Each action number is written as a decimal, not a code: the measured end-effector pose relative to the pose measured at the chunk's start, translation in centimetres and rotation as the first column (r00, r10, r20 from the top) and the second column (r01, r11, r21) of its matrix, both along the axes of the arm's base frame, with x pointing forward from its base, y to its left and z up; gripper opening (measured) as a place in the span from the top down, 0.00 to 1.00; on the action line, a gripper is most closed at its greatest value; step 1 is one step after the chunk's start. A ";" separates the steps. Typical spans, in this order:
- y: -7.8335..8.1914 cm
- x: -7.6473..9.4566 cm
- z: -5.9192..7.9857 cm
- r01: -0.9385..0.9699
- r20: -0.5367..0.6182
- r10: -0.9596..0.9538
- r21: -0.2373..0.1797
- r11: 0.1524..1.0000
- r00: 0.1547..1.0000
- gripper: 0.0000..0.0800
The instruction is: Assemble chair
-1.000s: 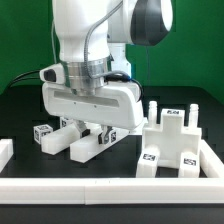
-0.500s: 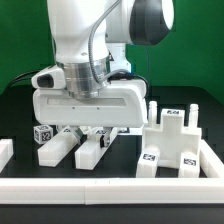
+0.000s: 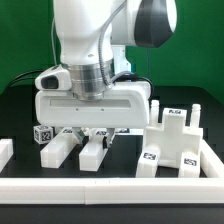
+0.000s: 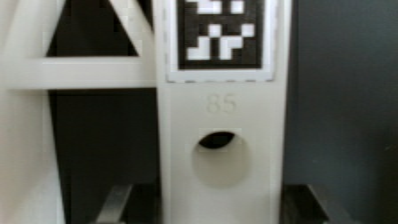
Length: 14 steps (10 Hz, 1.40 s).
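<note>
A white chair part [image 4: 217,110] with a marker tag, a round hole and a cross-braced frame beside it lies right under my gripper [image 4: 215,206]. The two dark fingers [image 4: 125,204] stand on either side of its bar with no gap on either side, so the gripper is closed on it. In the exterior view the gripper [image 3: 88,135] hangs low over two white bars [image 3: 93,152] lying on the black table. A larger white chair piece [image 3: 170,142] with upright pegs and marker tags stands at the exterior view's right.
A small tagged cube [image 3: 42,133] lies at the exterior view's left of the bars. A white wall [image 3: 110,190] runs along the front, with a white block [image 3: 5,152] at the far left. The arm's wide hand hides the area behind the bars.
The hand has turned to face the camera squarely. The white bars under it now lie nearer the front than one second ago.
</note>
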State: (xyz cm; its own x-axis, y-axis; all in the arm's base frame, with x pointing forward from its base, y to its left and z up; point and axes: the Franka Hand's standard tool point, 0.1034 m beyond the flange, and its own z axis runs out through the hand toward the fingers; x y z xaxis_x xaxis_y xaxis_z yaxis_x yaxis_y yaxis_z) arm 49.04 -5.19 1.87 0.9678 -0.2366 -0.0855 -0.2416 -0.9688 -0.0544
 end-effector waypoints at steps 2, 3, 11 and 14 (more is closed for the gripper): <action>-0.4 0.0 0.0 0.007 0.000 -0.007 -0.001 1.000 1.000 0.65; -0.4 0.0 0.0 0.007 0.000 -0.007 -0.001 1.000 1.000 0.65; -1.6 -0.8 2.0 0.038 0.215 -0.013 -0.110 0.993 0.977 0.19; -3.1 -0.8 2.5 0.061 0.399 0.040 -0.236 0.970 0.916 0.19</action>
